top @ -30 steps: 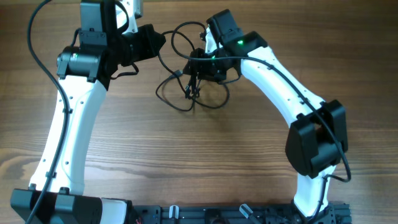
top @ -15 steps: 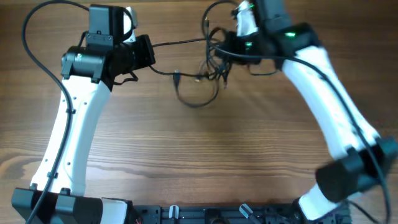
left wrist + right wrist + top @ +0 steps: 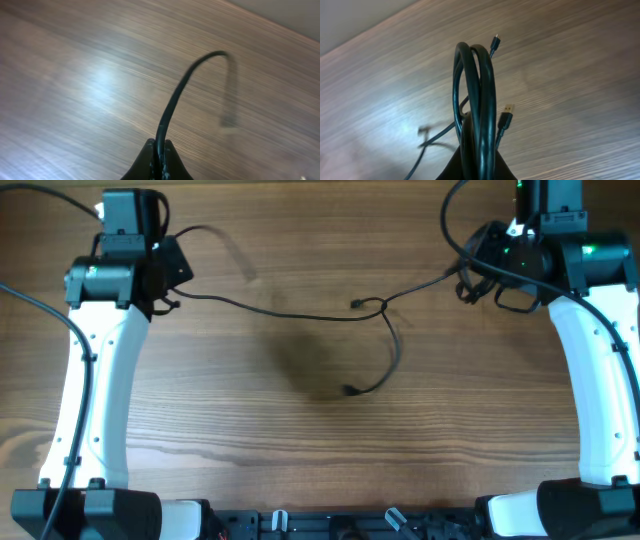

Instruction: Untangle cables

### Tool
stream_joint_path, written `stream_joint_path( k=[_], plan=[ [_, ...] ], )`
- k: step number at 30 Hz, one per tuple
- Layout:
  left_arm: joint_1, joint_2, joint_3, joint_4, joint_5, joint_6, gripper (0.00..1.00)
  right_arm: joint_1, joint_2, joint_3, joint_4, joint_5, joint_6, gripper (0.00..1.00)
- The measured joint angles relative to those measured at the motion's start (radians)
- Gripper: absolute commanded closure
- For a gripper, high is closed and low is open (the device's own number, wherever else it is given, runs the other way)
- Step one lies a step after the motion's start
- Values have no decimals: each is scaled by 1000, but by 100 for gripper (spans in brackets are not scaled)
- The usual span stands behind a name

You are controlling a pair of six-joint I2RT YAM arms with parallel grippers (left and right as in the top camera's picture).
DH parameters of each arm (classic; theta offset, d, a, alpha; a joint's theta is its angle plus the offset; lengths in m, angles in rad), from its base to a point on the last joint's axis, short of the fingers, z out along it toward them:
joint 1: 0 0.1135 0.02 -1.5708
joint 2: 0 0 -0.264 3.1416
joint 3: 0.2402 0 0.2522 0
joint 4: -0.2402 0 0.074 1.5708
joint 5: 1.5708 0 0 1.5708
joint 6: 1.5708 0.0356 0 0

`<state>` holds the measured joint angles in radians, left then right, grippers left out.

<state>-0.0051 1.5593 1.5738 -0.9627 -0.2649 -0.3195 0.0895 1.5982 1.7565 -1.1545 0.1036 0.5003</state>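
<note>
We are mid-separation: our left claw [image 3: 159, 148] is clamped on one cable [image 3: 290, 313] near the far left corner of the counter [image 3: 300, 450], and our right claw [image 3: 479, 156] is clamped on the coiled bundle [image 3: 476, 85] near the far right. That cable catches in a knot [image 3: 372, 305] mid-counter, and we judge the next move is freeing it.

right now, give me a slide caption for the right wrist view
Right gripper shut on looped black cables, a USB plug dangling over the wooden table.
</note>
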Motion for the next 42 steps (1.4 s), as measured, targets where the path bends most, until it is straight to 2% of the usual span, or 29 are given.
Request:
stream_joint_path(
  k=[7, 13, 18, 24, 29, 33, 42],
  plan=[
    [38, 0, 0, 1, -4, 0, 96, -16, 0, 0, 56, -141, -144, 96],
    [97, 0, 0, 27, -3, -40, 96, -16, 0, 0, 55, -150, -134, 96],
    [254, 0, 0, 74, -3, -105, 96, -24, 0, 0, 33, -42, -57, 96],
    [375, 0, 0, 77, -7, -120, 96, -188, 0, 0, 34, 5, -36, 96],
    [387, 0, 0, 110, -8, -122, 96, -271, 3, 0, 64, -62, -113, 96],
    [390, 0, 0, 200, -52, -129, 96, -287, 20, 0, 72, -43, -104, 96],
    [472, 0, 0, 254, -84, -132, 96, -470, 111, 0, 80, -40, -93, 96]
  ],
)
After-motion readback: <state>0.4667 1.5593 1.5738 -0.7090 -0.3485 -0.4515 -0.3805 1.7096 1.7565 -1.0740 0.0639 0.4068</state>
